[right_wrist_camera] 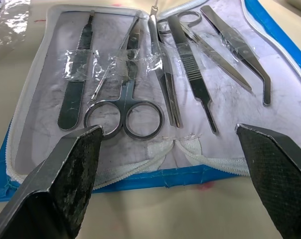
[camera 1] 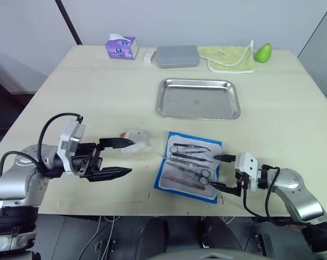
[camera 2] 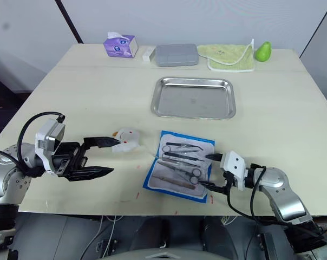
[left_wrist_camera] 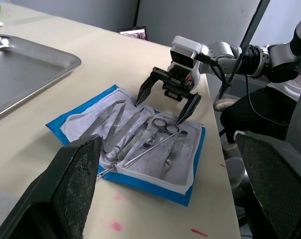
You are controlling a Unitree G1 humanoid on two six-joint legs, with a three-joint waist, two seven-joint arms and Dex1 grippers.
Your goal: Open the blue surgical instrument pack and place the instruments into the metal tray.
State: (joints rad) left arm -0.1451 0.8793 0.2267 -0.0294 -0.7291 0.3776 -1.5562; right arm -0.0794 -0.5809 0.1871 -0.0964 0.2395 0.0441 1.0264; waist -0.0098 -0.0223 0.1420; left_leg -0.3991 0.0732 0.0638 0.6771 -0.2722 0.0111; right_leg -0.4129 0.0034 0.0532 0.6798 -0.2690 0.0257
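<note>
- The blue surgical instrument pack (camera 1: 189, 167) lies unfolded near the table's (camera 1: 98, 97) front edge, right of centre, pale lining up and the instruments (camera 1: 189, 161) laid across it; the metal tray (camera 1: 198, 98) sits bare just beyond it. The right gripper (camera 1: 224, 173) stands at the pack's right edge, fingers spread and empty; the left gripper (camera 1: 119, 157) hovers well to the left, also spread and empty, near a crumpled clear wrapper (camera 1: 135, 140)
- Right eye view: same layout; the step I judge is picking the first tool, so the right arm should reach in low
- Left wrist view: the right gripper's tips straddle the ring handles of the scissors (left_wrist_camera: 163, 130), so close there rather than on the thin blades
- Right wrist view: clear tape strips (right_wrist_camera: 115, 67) cross several tools, so lift slowly, perhaps with the left gripper pinning the sheet
</note>
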